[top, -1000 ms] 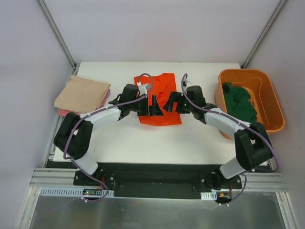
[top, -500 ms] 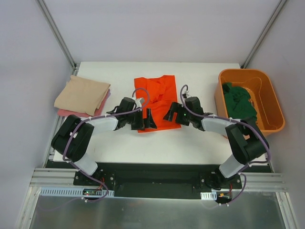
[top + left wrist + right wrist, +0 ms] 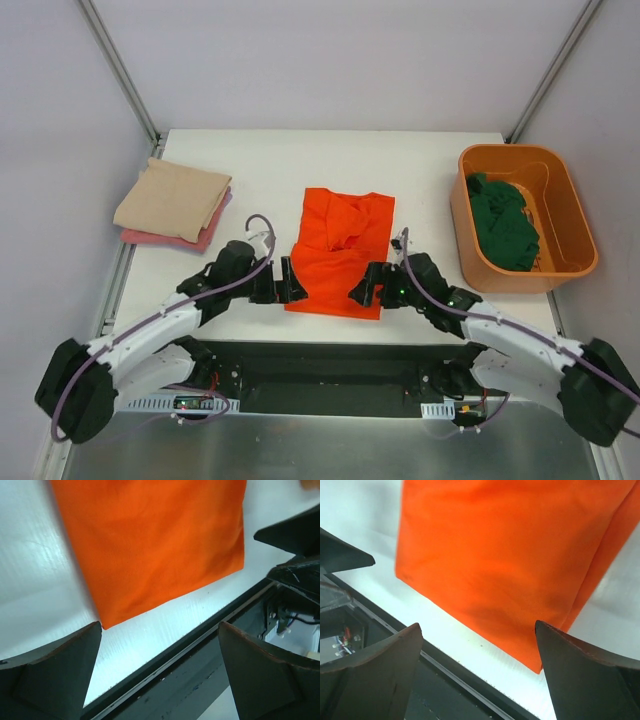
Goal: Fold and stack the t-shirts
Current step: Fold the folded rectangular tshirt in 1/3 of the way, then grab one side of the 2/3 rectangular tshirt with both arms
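Observation:
The bright orange t-shirt (image 3: 340, 255) lies partly folded in the middle of the table, its near edge close to the table's front edge. My left gripper (image 3: 287, 284) is open and empty just off the shirt's near left corner (image 3: 155, 545). My right gripper (image 3: 363, 290) is open and empty over the near right corner (image 3: 510, 555). In each wrist view the fingers (image 3: 55, 675) (image 3: 590, 675) stand wide apart with the orange shirt, table and frame showing between them. A folded beige shirt (image 3: 172, 198) lies on a pink one (image 3: 160, 240) at the left. The dark green shirt (image 3: 505, 220) lies crumpled in the bin.
The rigid orange plastic bin (image 3: 520, 152) stands at the right edge of the table. The black frame rail (image 3: 330, 360) runs just past the table's front edge, close under both grippers. White walls enclose the table on three sides.
Both grippers have drawn back from mid-table toward the front edge. The orange shirt has slid toward the front edge with them and now lies longer and flatter.

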Controlling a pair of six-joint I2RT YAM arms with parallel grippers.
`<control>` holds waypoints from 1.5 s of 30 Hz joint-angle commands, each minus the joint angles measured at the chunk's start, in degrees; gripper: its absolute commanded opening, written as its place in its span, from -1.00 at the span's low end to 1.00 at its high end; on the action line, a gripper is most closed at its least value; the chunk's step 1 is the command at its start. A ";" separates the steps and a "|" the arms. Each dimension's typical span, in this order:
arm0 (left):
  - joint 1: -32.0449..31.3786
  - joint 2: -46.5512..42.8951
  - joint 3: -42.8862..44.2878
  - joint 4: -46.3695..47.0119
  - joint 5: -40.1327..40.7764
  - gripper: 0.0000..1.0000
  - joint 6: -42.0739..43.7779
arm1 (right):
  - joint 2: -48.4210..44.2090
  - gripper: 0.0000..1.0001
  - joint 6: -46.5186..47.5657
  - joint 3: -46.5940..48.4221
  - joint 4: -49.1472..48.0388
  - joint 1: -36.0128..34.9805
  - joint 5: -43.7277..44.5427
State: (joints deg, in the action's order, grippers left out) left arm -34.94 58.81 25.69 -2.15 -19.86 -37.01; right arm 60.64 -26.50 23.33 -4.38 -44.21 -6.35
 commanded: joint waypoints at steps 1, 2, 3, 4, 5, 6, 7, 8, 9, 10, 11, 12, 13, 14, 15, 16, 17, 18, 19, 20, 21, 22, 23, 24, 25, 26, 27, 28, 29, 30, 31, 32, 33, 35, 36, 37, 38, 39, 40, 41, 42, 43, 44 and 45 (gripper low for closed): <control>-0.39 -9.75 -1.17 -7.42 9.04 0.98 -2.80 | -12.71 0.93 4.77 -0.83 8.41 -0.53 8.00; -0.39 -10.81 -1.61 -7.86 9.66 0.98 -2.97 | -14.74 0.93 5.75 -1.27 9.73 -0.70 8.63; -0.31 -11.08 -1.87 -7.95 9.66 0.98 -3.15 | -16.68 0.93 6.54 -1.71 11.48 -0.62 9.16; -0.39 -10.82 -2.05 -8.04 9.66 0.98 -3.50 | -18.00 0.93 6.81 -2.15 13.33 -0.71 9.25; -0.39 -9.86 -2.14 -8.13 9.84 0.97 -3.76 | -18.80 0.93 6.90 -2.41 15.17 -0.62 9.25; -0.39 -8.55 -2.23 -8.13 9.92 0.93 -4.38 | -18.98 0.94 6.29 -2.50 17.28 -0.62 8.73; -0.39 -7.31 -2.14 -8.13 10.19 0.83 -5.08 | -18.98 0.96 5.94 -2.68 18.52 -0.71 7.94; -0.39 -5.56 -1.88 -7.87 10.19 0.70 -5.35 | -18.63 0.98 5.67 -3.29 18.71 -0.79 6.97; -0.39 -3.20 -1.44 -7.69 10.19 0.58 -5.61 | -18.11 0.98 5.15 -3.90 18.27 -0.71 4.44; -0.39 -1.69 -1.00 -7.17 9.84 0.49 -5.61 | -17.58 0.98 4.88 -4.78 17.40 -0.71 3.46; -0.39 -0.02 -0.65 -6.29 9.58 0.41 -5.70 | -16.62 0.98 4.45 -4.96 16.52 -0.79 2.93; -0.48 1.38 -0.47 -5.59 8.96 0.36 -5.61 | -15.65 0.98 3.83 -5.14 16.16 -0.79 2.66; -0.48 2.79 -0.12 -4.80 8.26 0.31 -5.61 | -14.60 0.98 3.39 -5.05 15.72 -0.88 2.14; -0.57 4.11 -0.03 -4.01 8.08 0.28 -5.87 | -13.54 0.98 3.04 -5.23 14.76 -0.97 1.61; -0.66 5.17 0.06 -3.39 7.73 0.21 -6.05 | -12.66 0.98 2.34 -5.31 13.88 -0.97 1.34; -0.83 6.22 0.15 -2.78 7.12 0.15 -6.23 | -11.87 0.94 1.72 -5.58 12.40 -1.06 1.08; -1.01 7.10 0.15 -2.25 6.85 0.08 -6.23 | -11.17 0.94 1.11 -5.67 11.42 -1.06 0.99; -1.18 8.16 0.06 -1.63 7.11 0.08 -6.31 | -10.46 0.92 0.41 -5.93 10.98 -1.15 1.34; -1.36 9.30 -0.11 -1.28 7.63 0.02 -6.23 | -9.85 0.90 -0.21 -6.02 10.71 -1.15 1.86; -1.36 10.44 -0.20 -0.84 8.25 -0.09 -6.14 | -9.32 0.89 -0.22 -5.93 10.88 -1.15 2.22; -1.36 11.58 -0.03 -0.92 8.43 -0.20 -6.14 | -8.88 0.86 -0.13 -5.76 11.76 -1.15 2.91; -1.36 12.55 0.23 -0.84 7.82 -0.33 -6.40 | -8.61 0.84 -0.48 -5.67 12.37 -1.06 3.70; -1.45 13.34 0.41 -0.40 7.21 -0.46 -6.40 | -8.52 0.79 -0.74 -5.67 12.47 -1.15 4.06; -1.54 13.87 0.50 -0.40 6.68 -0.56 -6.14 | -8.26 0.75 -1.09 -5.75 12.47 -1.15 3.89; -1.54 14.05 0.41 -0.48 6.33 -0.67 -6.05 | -8.17 0.70 -1.27 -5.84 12.38 -1.15 3.45; -1.54 13.97 0.06 -0.48 6.15 -0.76 -5.88 | -8.17 0.65 -1.53 -5.84 12.38 -1.06 3.10; -1.54 13.97 -0.20 -0.48 6.15 -0.88 -5.79 | -8.00 0.62 -1.80 -5.93 12.29 -1.15 2.75; -1.54 13.53 -0.47 -0.40 6.32 -1.00 -5.70 | -7.91 0.56 -2.06 -6.10 12.12 -1.23 2.75; -1.54 13.27 -0.73 -0.40 6.50 -1.00 -5.79 | -7.82 0.50 -2.32 -6.19 11.94 -1.23 2.75; -1.54 12.83 -0.91 -0.48 6.50 -1.00 -5.96 | -7.47 0.47 -2.33 -6.28 11.85 -1.23 2.66; -1.54 12.48 -1.08 -0.48 6.06 -1.00 -5.96 | -7.03 0.40 -2.50 -6.28 11.68 -1.23 2.40; -1.54 12.30 -1.26 -0.48 5.80 -1.00 -5.96 | -6.42 0.35 -2.50 -6.28 11.50 -1.23 2.13; -1.54 12.04 -1.35 -0.40 5.45 -1.00 -6.05 | -5.98 0.32 -2.50 -6.28 11.33 -1.32 2.22; -1.54 11.60 -1.35 -0.48 5.35 -1.00 -5.79 | -4.75 0.22 -2.85 -6.19 10.98 -1.32 2.66; -1.54 11.16 -1.52 -0.48 5.44 -1.00 -6.05 | -3.96 0.16 -2.85 -6.02 10.71 -1.41 2.40; -1.54 10.98 -1.52 -0.48 5.44 -1.00 -6.14 | -3.34 0.09 -2.85 -5.84 10.36 -1.58 2.05; -1.62 10.63 -1.52 -0.48 5.70 -1.00 -6.23 | -2.73 0.04 -2.94 -5.84 9.84 -1.93 1.78; -1.54 10.37 -1.52 -0.48 5.71 -1.00 -6.31 | -2.37 -0.04 -2.94 -5.84 9.40 -2.20 1.69; -1.54 10.28 -1.52 -0.48 5.88 -1.00 -6.40 | -2.20 -0.13 -2.94 -5.84 9.39 -2.37 1.69; -1.54 10.10 -1.61 -0.48 6.06 -1.00 -6.49 | -2.19 -0.26 -3.03 -5.93 9.39 -2.55 1.78; -1.62 9.84 -1.70 -0.48 6.23 -1.00 -6.49 | -2.19 -0.41 -2.94 -6.10 9.39 -2.55 1.78; -1.54 9.75 -1.70 -0.48 6.15 -1.00 -6.67 | -2.37 -0.58 -2.68 -6.19 9.39 -2.81 1.43; -1.54 9.31 -1.79 -0.48 5.54 -1.00 -6.75 | -2.81 -0.76 -2.50 -6.19 9.39 -2.90 1.25; -1.54 8.70 -1.79 -0.57 4.83 -1.00 -6.58 | -3.59 -0.92 -2.42 -6.28 9.39 -3.08 0.90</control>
State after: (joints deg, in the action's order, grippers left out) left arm -36.05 69.71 24.49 -1.89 -13.65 -43.59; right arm 57.74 -29.02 17.67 2.85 -46.46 -4.36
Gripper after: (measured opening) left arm 0.008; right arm 0.163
